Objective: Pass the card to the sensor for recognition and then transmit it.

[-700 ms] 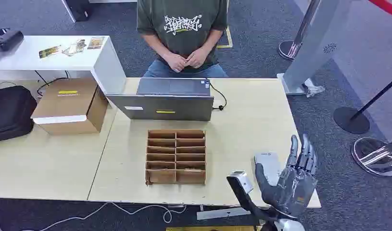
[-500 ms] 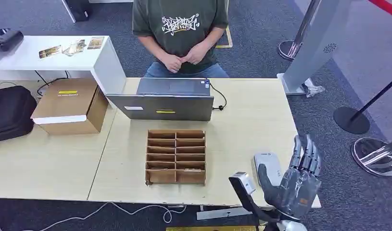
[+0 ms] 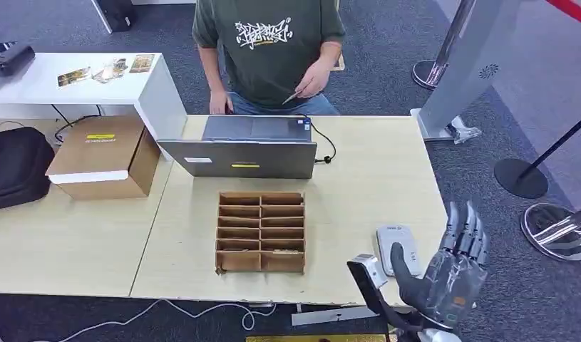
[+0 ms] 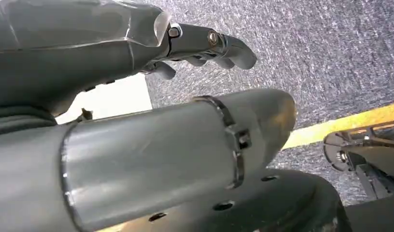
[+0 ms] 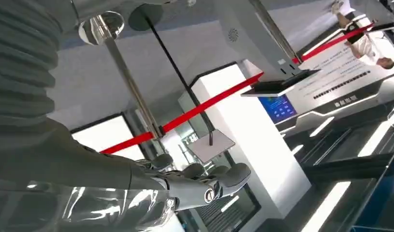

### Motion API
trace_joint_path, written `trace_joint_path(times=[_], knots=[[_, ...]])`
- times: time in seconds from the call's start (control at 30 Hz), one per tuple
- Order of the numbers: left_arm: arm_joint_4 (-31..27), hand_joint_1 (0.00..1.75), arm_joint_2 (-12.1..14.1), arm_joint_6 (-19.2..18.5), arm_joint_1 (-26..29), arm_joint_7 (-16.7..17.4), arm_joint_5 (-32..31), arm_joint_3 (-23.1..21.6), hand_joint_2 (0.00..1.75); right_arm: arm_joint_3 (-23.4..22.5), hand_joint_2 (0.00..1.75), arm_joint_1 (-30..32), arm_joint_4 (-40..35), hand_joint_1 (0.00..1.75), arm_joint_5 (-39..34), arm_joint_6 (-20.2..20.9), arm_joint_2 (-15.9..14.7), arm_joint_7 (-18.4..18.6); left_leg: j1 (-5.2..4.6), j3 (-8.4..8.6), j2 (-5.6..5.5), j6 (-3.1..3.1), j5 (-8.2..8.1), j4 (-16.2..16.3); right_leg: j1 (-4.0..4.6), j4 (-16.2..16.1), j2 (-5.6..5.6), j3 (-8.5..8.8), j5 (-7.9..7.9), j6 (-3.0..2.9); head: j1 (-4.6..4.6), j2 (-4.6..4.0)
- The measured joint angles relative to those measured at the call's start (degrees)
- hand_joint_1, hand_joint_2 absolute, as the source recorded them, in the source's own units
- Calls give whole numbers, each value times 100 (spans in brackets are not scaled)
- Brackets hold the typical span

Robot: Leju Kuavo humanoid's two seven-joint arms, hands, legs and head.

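My right hand (image 3: 450, 274) stands at the table's near right corner, fingers straight up and apart, holding nothing. Its fingers (image 5: 204, 182) are also bare in the right wrist view. The grey-white sensor (image 3: 396, 244) lies flat on the table just left of that hand, partly behind the thumb. Across the table, the person (image 3: 269, 43) holds a thin card (image 3: 291, 97) out in one hand above the laptop. My left hand (image 4: 112, 53) hangs over grey carpet, fingers loosely extended, with nothing in it.
A cardboard organiser (image 3: 261, 231) with several slots sits mid-table. A grey laptop (image 3: 248, 146) with its cable stands behind it. A cardboard box (image 3: 102, 157) and a black bag (image 3: 16, 167) lie at the left. Barrier posts (image 3: 519, 174) stand right of the table.
My right hand has shifted right and a little lower, uncovering more of the sensor. The person has parted their hands and now holds a thin card forward.
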Motion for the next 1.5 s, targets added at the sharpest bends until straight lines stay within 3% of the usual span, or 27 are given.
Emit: trace_joint_path(times=[0.17,0.33,0.6,0.73,0.93,1.13,1.33,1.5], knots=[[0,0,-7,11,0,-4,-68,0,0,-109,175,-37,-11,0,37,0,2,-103,0,-1,0,0,0,0,0,0,0,0,0,0,-2,0],[0,0,-4,22,-3,-17,-177,-31,0,-413,175,-424,193,0,50,22,-7,-439,0,1,3,0,0,0,0,0,4,2,2,-1,-2,0],[0,0,4,-28,-47,-17,-413,-164,0,-444,175,-1931,1247,0,46,238,-216,-238,0,0,-5,3,17,0,0,2,-2,6,14,-7,2,0],[0,0,24,-98,-121,66,-568,-295,0,-367,175,-3037,2156,0,20,372,-391,-249,1,-3,7,-5,26,1,-1,8,11,-5,28,-12,4,0],[0,0,33,-118,-200,173,-575,-380,0,-44,175,-4739,3810,0,46,527,-474,-181,1,-11,7,-17,38,3,-1,16,13,-22,40,-19,-2,-2],[0,0,52,-142,-203,205,-570,-387,0,433,175,-5967,5290,0,50,529,-492,-116,2,-17,7,-19,40,2,-1,21,14,-30,40,-19,-2,-2],[0,0,87,-151,-203,205,-535,-391,0,1058,175,-6811,6409,0,50,498,-514,-162,2,-21,6,-19,40,2,0,21,13,-35,40,-19,-2,-2],[0,0,116,-149,-204,221,-503,-391,0,1283,175,-7089,6834,0,35,396,-514,-380,1,-22,5,-19,40,2,0,21,12,-35,40,-19,-2,-2]])
